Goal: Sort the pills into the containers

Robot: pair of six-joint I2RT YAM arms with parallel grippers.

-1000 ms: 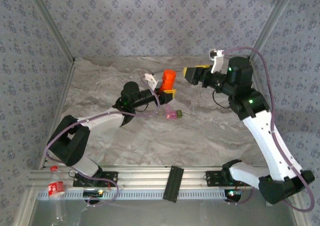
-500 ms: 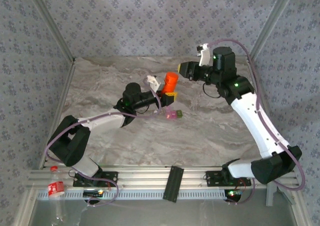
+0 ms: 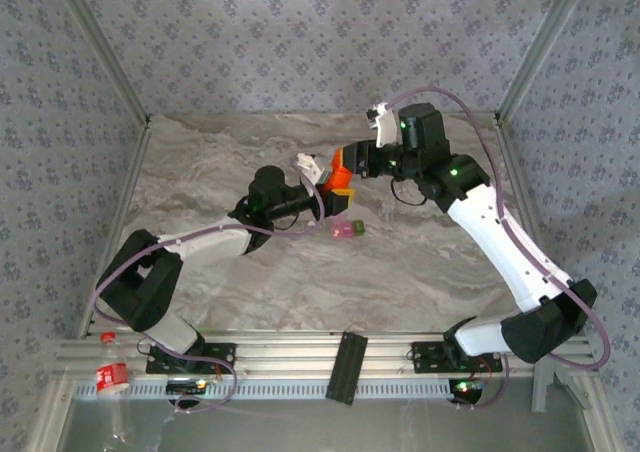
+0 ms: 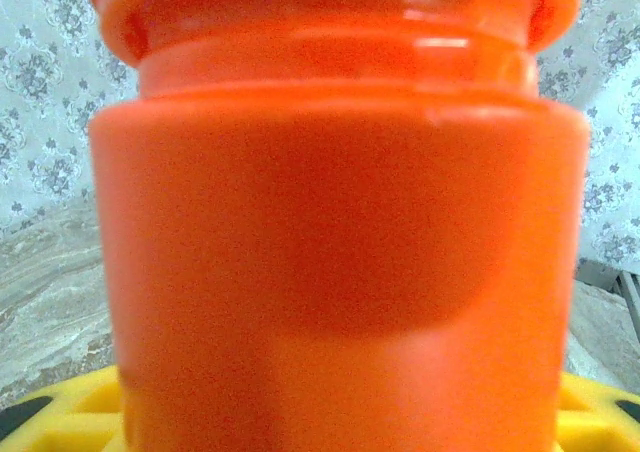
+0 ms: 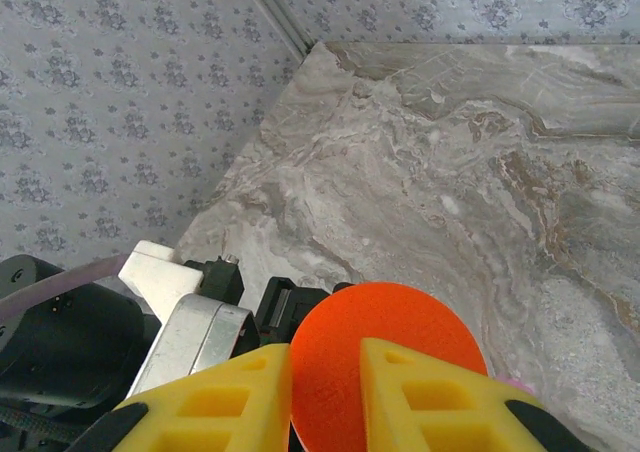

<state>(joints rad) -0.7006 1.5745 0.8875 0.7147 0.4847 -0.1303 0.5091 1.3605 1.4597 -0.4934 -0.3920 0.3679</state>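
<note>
- Left gripper (image 3: 338,194): half-wide, clamped on the orange bottle (image 3: 341,178). The left wrist view has the bottle (image 4: 340,252) upright between its yellow fingers (image 4: 70,417).
- Bottle: just ahead of the left wrist. Its cap (image 5: 400,337) sits right under the right gripper.
- Containers (image 3: 347,230): pink and green pair lying on the table (image 3: 220,172). They are near the left gripper's tips, on the side toward the arm bases and slightly right, not touching it. Neither gripper holds them.
- Right gripper (image 3: 352,160): jaws narrow, nearly together, tips (image 5: 325,357) over the cap. Can't tell if they touch it. The containers are well apart from it, toward the bases.
</note>
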